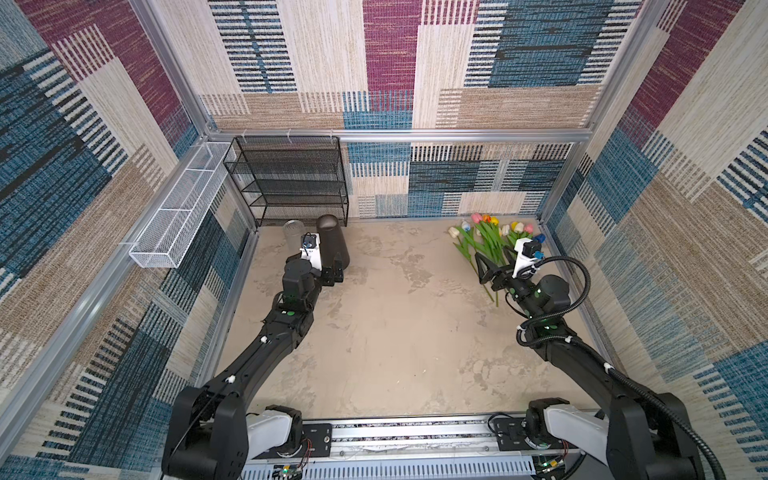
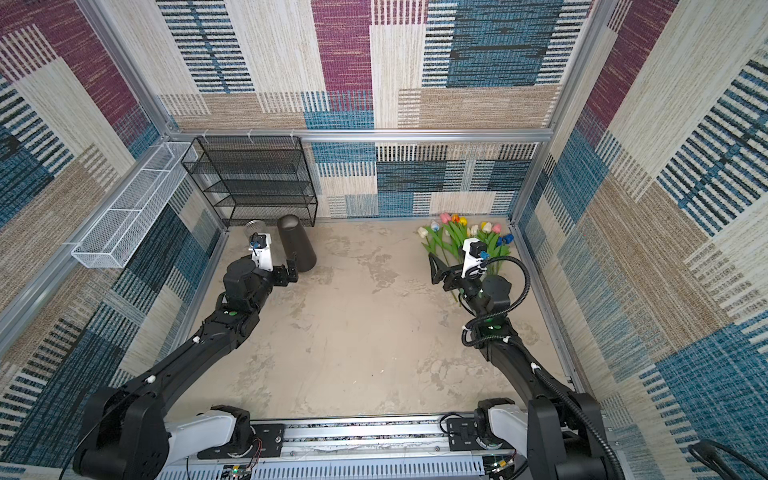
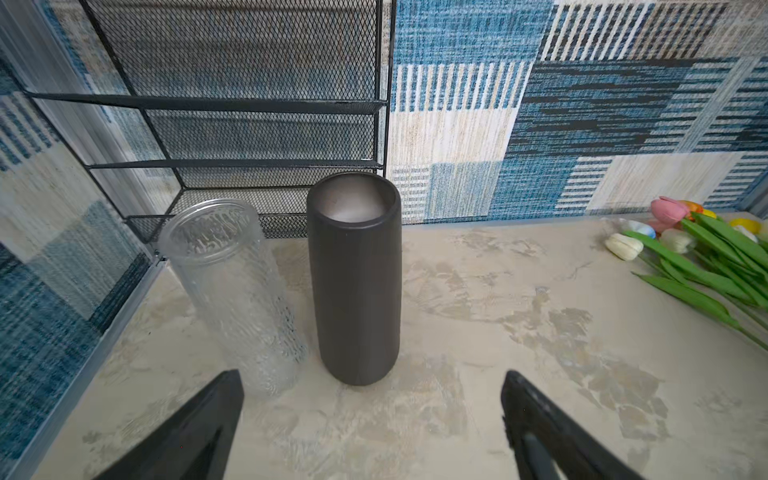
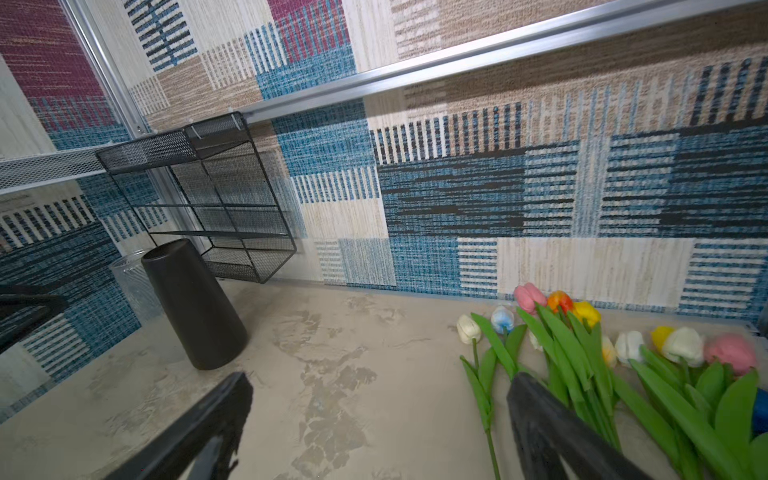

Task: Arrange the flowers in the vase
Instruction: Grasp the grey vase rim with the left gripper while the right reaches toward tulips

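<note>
Tooling: left gripper, jaws spread wide with nothing between them; raised well above the table, just in front of black vase, fingertips short of its wall and clear of it.

Tooling, second item: right gripper, jaws likewise wide apart and empty; well to the right of black vase, over the lower stems of the flowers. One finger lies across the leaves in the right wrist view; contact cannot be told.

Stock: flowers, artificial tulips in one loose bunch, lying flat on table, far right of black vase in the rear corner. Heads toward the back wall, stems toward the front. Heads pink, orange, yellow, cream, white tinged blue, deep blue; long green leaves. All outside both vases.

Vessels: black vase, tall matte cylinder, upright, mouth open, pale inner wall in the left wrist view. Glass vase, clear and textured, upright, just left of black vase with a narrow gap at the foot.

Fixtures: mesh rack, black and tiered, directly behind black vase. White basket, wire mesh, on the side wall up and left of black vase.

Markings: patterned strip on front rail, well apart from black vase, too small to read.
</note>
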`<state>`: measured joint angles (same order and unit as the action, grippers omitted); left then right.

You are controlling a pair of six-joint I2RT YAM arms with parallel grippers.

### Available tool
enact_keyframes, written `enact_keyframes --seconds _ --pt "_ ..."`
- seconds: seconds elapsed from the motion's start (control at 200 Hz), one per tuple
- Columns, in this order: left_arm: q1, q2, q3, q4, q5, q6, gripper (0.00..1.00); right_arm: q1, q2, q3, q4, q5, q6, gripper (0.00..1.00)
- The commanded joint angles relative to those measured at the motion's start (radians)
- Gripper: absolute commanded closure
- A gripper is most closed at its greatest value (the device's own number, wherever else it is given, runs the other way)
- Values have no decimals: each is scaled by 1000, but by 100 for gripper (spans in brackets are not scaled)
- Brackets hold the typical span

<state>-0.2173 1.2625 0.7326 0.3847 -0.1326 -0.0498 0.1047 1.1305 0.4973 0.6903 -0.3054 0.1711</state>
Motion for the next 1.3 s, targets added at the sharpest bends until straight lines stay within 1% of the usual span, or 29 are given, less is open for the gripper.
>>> enact_keyframes --seconds 0.0,0.165,0.316,0.576,0.731,0.907,1.017,1.112,1.177,1.237,1.297 --pt "9 76 50 98 78 -20 0 13 23 15 0 -47 20 0" --pt "12 223 149 111 87 17 0 19 16 -3 18 -64 33 0" --pt "12 334 221 124 45 16 0 20 11 -11 35 -82 36 0" --pt "16 460 304 180 -40 18 0 20 -3 -28 89 -124 41 0" --pt "22 530 362 170 -93 24 0 20 -10 -36 96 -118 46 0" --pt "29 591 405 212 -97 42 0 20 -27 -40 91 -121 45 0" --pt "28 617 434 203 -92 39 8 20 -40 -40 88 -118 47 0" --pt "30 632 438 218 -108 40 9 20 -52 -37 81 -113 44 0" --pt "33 640 443 218 -97 48 18 19 -60 -39 76 -113 43 0" --pt "36 648 450 218 -95 47 19 20 -66 -40 73 -109 44 0" --pt "39 652 454 218 -81 47 24 21 -70 -40 70 -107 44 0"
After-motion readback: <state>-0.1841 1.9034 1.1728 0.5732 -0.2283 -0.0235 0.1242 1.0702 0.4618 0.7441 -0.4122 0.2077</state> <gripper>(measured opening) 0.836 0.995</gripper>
